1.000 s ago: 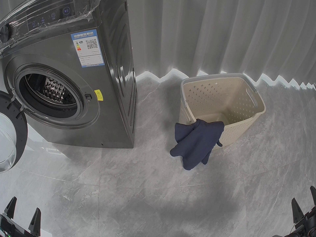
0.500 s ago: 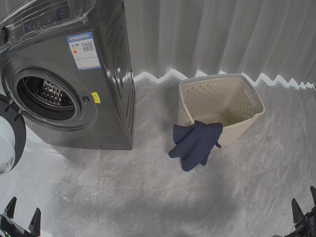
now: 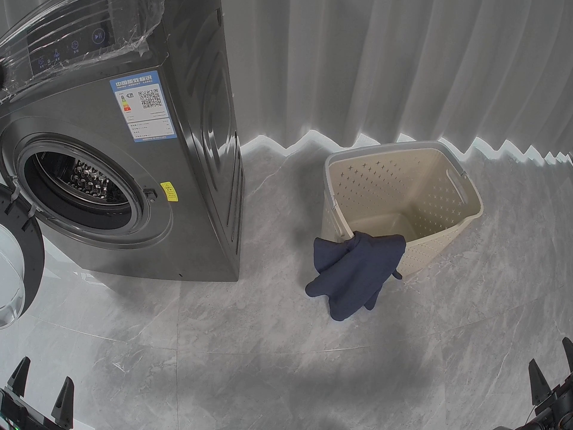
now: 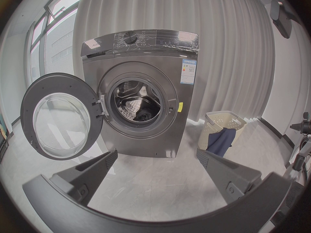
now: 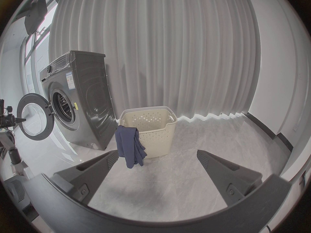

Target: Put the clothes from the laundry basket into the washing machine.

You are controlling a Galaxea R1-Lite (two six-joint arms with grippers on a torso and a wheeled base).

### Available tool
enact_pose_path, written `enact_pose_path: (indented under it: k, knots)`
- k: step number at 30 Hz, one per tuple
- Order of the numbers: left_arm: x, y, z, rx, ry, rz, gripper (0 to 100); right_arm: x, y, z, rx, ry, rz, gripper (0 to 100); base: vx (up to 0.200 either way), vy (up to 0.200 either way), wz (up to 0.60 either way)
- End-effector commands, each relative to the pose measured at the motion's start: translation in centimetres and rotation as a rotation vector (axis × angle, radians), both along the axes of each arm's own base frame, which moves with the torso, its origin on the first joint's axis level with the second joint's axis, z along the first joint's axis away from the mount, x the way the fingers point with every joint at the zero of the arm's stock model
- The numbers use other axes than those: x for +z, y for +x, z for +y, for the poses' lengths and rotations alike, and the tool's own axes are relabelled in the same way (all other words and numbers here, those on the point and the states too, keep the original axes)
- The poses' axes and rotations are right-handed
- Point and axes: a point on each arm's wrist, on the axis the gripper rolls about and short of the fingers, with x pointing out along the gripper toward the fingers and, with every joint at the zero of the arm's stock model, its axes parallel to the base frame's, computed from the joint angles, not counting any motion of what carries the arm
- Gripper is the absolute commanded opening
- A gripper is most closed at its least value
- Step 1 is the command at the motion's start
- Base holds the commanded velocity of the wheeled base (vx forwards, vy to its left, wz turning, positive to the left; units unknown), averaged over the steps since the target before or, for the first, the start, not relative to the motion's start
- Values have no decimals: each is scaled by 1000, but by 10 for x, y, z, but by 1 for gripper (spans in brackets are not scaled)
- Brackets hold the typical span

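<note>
A dark blue garment hangs over the near rim of the cream laundry basket, its lower end on the floor; it also shows as the garment on the basket and the garment. The grey washing machine stands left of the basket with its round door swung open, and some dark cloth lies in the drum. My left gripper is open low at the near left, far from the basket. My right gripper is open at the near right, holding nothing.
White curtains hang behind the basket and machine. Grey tiled floor lies bare between me and both. The open door juts out at the far left of the head view. A dark skirting runs along the right wall.
The whole head view has shifted: machine and basket sit slightly lower and the machine further left, so the camera moved. Both grippers moved along with it.
</note>
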Motion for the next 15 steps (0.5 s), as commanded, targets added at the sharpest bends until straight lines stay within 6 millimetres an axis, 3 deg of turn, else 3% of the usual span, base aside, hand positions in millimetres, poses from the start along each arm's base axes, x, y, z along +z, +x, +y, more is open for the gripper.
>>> enact_pose_path:
  k: [1,15]
  knots:
    - [-5,1,0,-1,0,7,100,-5,0,0,0,-1,1,100,0,-200,0]
    - [-5,1,0,-1,0,7,100,-5,0,0,-7,-1,3,100,0,-200,0]
